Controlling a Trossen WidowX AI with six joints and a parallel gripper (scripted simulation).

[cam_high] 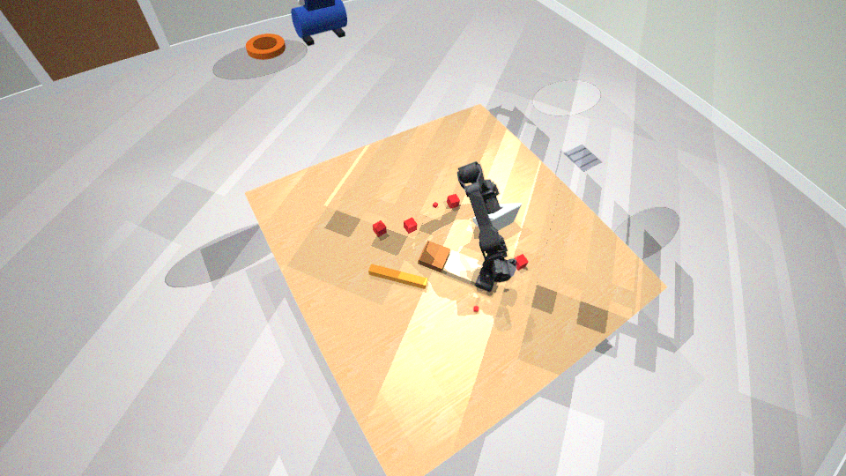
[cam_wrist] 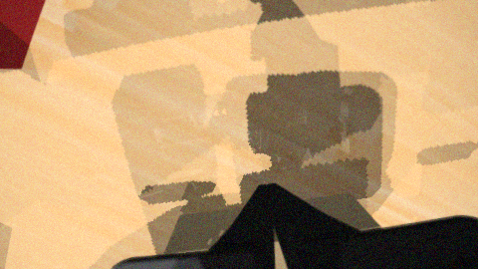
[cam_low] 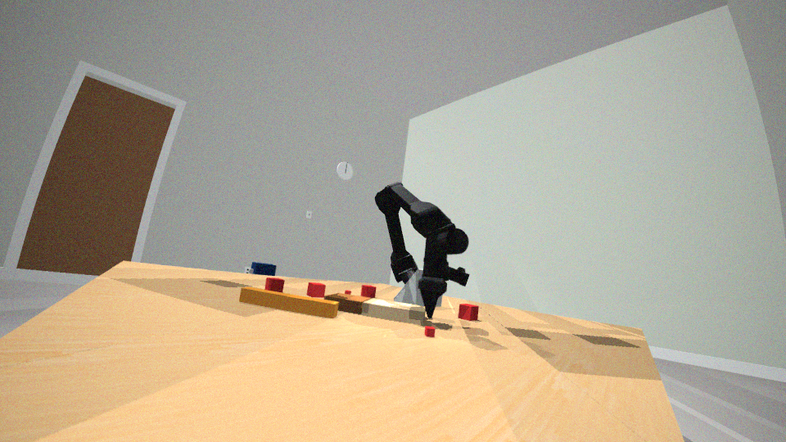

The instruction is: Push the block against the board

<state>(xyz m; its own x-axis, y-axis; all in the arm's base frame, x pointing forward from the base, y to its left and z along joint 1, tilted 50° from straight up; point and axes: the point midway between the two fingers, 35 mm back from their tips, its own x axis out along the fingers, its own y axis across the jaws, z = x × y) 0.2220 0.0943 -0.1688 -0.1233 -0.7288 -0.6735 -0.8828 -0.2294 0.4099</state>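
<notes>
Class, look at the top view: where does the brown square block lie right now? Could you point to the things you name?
In the top view, the brown square block (cam_high: 434,256) (cam_low: 345,303) lies left of the cream board (cam_high: 463,265) (cam_low: 393,309), above the yellow bar's (cam_high: 397,275) (cam_low: 288,302) right end.

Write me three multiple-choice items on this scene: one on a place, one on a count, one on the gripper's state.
1. Where is the small red cube nearest the yellow bar's side of the pale board?
A) On the board
B) On the table, off the board
C) On the brown block

2. How many yellow bars lie on the table?
A) One
B) Two
C) Three

3. How is the gripper?
A) Wide open
B) Shut on a red cube
C) Shut, holding nothing

1 B: the small red cube sits on bare wood.
2 A: a single yellow bar shows.
3 C: the gripper's fingertips meet.
</notes>
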